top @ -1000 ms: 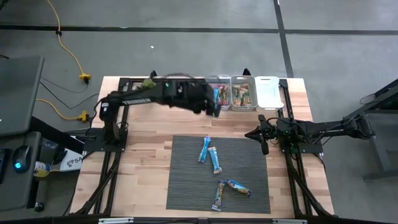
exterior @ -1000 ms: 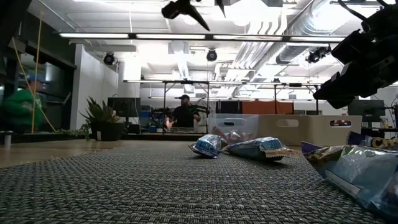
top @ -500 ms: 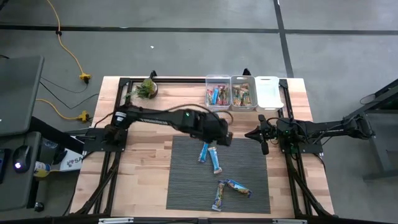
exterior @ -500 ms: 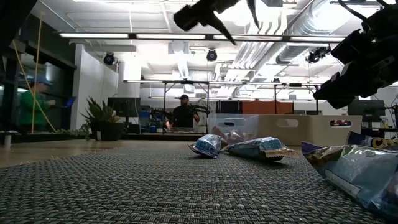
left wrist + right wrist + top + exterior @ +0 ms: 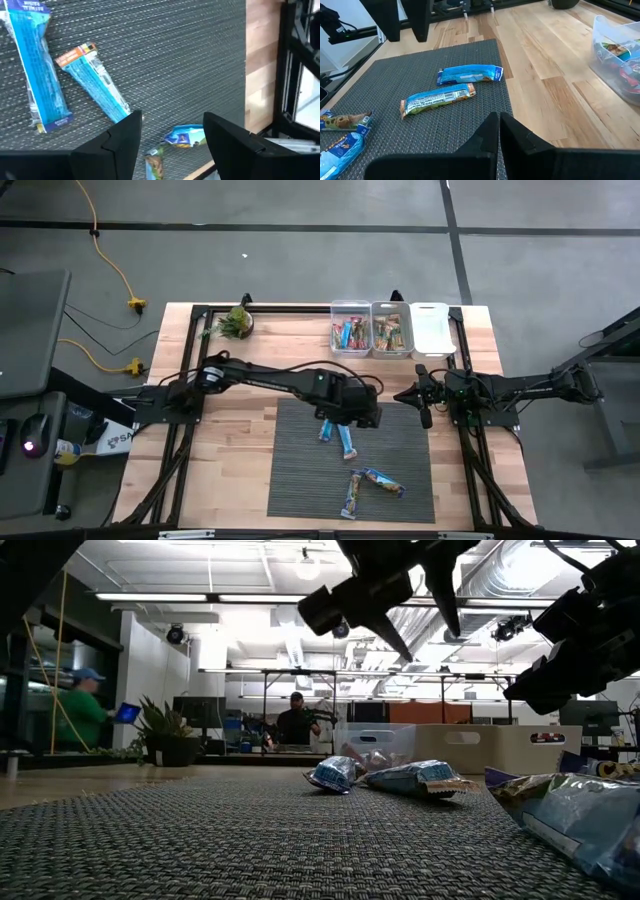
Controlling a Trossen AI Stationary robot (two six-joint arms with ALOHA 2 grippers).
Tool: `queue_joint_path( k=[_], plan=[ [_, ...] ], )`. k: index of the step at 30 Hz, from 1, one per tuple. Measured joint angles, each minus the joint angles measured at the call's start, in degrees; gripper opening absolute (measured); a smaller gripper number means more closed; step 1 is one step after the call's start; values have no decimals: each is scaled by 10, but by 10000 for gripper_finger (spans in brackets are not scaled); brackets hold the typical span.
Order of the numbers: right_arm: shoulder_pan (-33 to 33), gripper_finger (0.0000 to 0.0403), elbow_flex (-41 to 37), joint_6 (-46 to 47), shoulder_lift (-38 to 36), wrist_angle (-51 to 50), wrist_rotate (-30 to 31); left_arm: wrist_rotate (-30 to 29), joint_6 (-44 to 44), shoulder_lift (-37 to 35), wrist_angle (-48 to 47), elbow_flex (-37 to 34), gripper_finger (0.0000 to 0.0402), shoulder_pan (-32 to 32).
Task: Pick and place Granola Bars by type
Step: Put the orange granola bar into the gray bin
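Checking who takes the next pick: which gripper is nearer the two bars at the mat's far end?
Left. The left gripper hangs open right beside the two bars; the right gripper waits shut off the mat's edge.

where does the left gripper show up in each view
High view: left gripper over the mat's far edge, beside two blue bars.
Low view: top centre, open, above the mat.
Left wrist: own fingers at the bottom.
Right wrist: dark fingers at the top.
Shared landmark: the mat.
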Motion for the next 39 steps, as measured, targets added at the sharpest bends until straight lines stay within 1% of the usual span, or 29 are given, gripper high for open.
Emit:
queue_joint_path(
  k=[3, 7, 13, 16, 23, 26, 28, 31, 33, 35, 39],
  plan=[
    [0, 0, 0, 0, 0, 0, 0, -8, -18, 5, -22, -1, 211, 0],
    [0, 0, 0, 0, 0, 0, 0, -13, -32, 5, -27, -1, 211, -2],
    [0, 0, 0, 0, 0, 0, 0, -53, -53, 5, -26, -1, 211, -12],
    [0, 0, 0, 0, 0, 0, 0, -60, -55, 5, -25, -1, 211, -15],
    [0, 0, 0, 0, 0, 0, 0, -63, -64, 17, -16, -2, 211, -22],
    [0, 0, 0, 0, 0, 0, 0, -62, -66, 28, 12, 2, 211, -23],
    [0, 0, 0, 0, 0, 0, 0, -58, -66, 34, -5, -3, 211, -22],
    [0, 0, 0, 0, 0, 0, 0, -54, -70, 47, 12, 1, 211, -22],
    [0, 0, 0, 0, 0, 0, 0, -45, -70, 50, -4, -1, 211, -21],
    [0, 0, 0, 0, 0, 0, 0, -37, -70, 59, 12, 1, 211, -21],
    [0, 0, 0, 0, 0, 0, 0, -29, -70, 64, 3, -2, 211, -22]
  ],
)
